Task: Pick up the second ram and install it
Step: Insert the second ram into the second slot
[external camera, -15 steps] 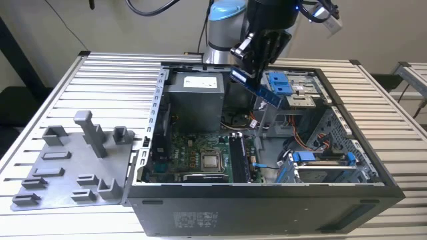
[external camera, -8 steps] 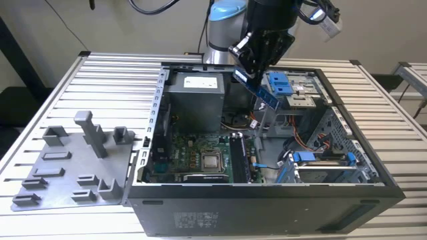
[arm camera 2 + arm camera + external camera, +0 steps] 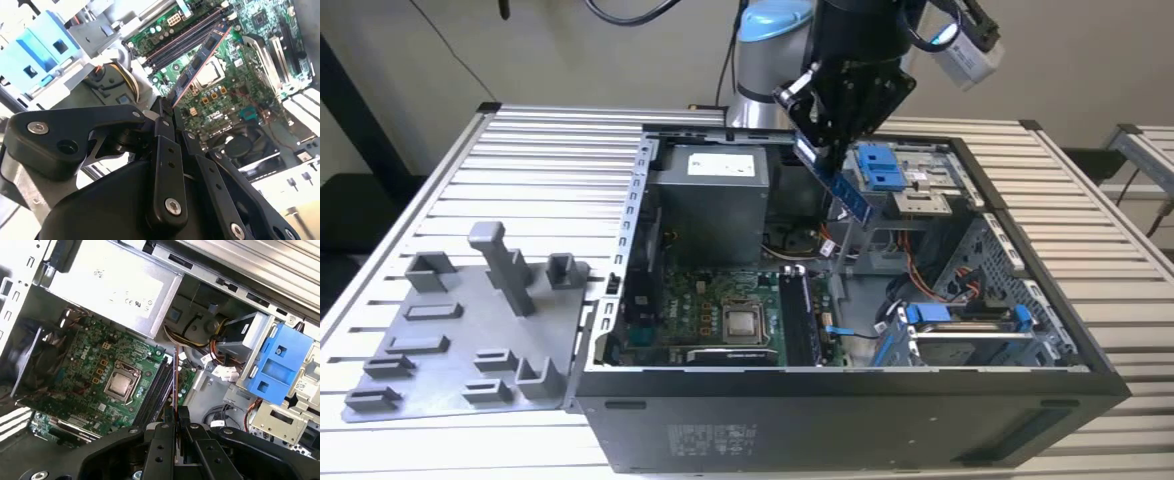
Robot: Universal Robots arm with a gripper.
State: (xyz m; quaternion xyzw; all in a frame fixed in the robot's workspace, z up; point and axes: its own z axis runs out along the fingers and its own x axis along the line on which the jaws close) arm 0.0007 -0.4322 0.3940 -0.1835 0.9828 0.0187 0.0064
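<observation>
A grey tray lies on the slatted table at the exterior view's left, beside the open computer case. Over the motherboard, the gripper pinches the tilted memory stick, near blue drive clips.

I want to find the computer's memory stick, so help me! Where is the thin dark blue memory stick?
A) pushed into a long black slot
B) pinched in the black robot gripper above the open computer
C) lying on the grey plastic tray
B: the thin dark blue memory stick is clamped in the black robot gripper, held in the air above the long black slots on the green motherboard.
</observation>
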